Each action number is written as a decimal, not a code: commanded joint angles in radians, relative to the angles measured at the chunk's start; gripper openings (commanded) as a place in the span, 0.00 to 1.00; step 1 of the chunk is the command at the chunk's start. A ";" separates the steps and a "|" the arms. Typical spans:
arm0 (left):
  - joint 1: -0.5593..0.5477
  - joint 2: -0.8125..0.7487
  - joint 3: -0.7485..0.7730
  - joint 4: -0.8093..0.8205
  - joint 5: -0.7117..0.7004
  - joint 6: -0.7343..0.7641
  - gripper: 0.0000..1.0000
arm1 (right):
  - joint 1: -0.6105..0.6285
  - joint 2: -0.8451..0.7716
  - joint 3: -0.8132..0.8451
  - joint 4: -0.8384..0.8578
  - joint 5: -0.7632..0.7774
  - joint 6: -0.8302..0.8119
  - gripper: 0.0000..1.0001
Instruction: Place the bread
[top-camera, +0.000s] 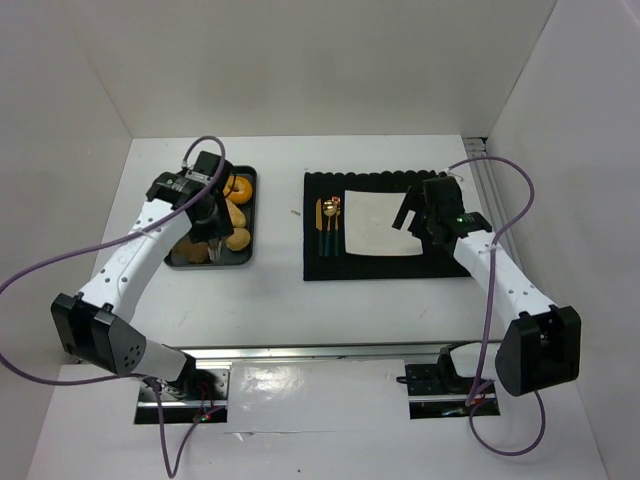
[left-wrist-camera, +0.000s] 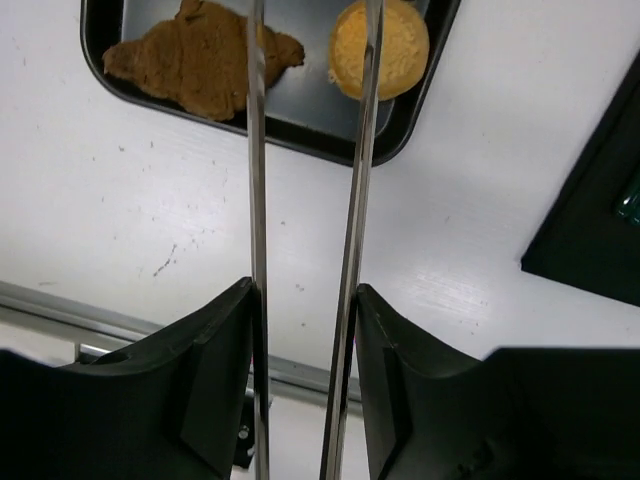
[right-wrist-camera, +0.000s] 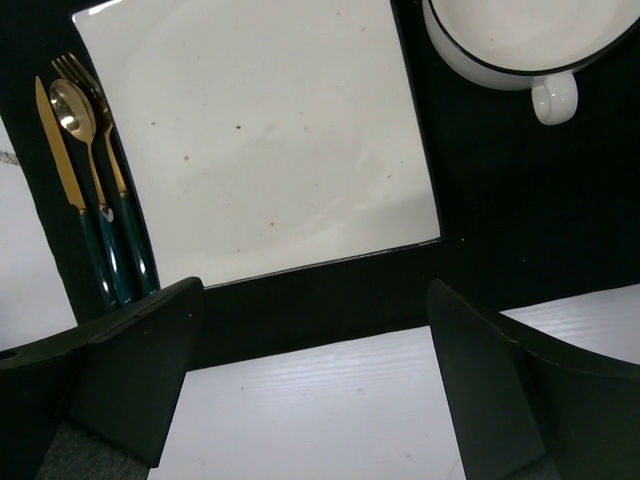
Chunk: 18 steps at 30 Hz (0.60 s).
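A black tray (top-camera: 244, 259) at the left holds several breads. In the left wrist view a brown croissant (left-wrist-camera: 200, 60) and a round yellow bun (left-wrist-camera: 385, 45) lie in the tray (left-wrist-camera: 300, 135). My left gripper (top-camera: 210, 228) is over the tray, half open around metal tongs (left-wrist-camera: 258, 150). The tong blades run between its fingers (left-wrist-camera: 305, 290) toward the breads and stand apart; their tips are out of view. A white square plate (top-camera: 382, 222) lies on a black placemat (top-camera: 380, 265). My right gripper (top-camera: 420, 215) is open and empty over the plate's right side (right-wrist-camera: 312, 290).
A gold and green knife, spoon and fork (right-wrist-camera: 85, 170) lie left of the plate (right-wrist-camera: 260, 130) on the mat. A white cup with a dark rim (right-wrist-camera: 530, 40) stands at the plate's far right corner. White walls close in the table.
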 joint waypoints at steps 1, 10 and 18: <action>0.072 -0.048 0.014 -0.053 0.117 0.024 0.54 | -0.006 0.013 0.027 0.053 -0.026 -0.017 1.00; 0.336 -0.165 -0.021 -0.093 0.338 0.063 0.60 | -0.006 0.013 0.018 0.082 -0.057 -0.017 1.00; 0.553 -0.266 -0.180 -0.037 0.472 0.002 0.62 | -0.006 0.004 0.021 0.082 -0.077 -0.017 1.00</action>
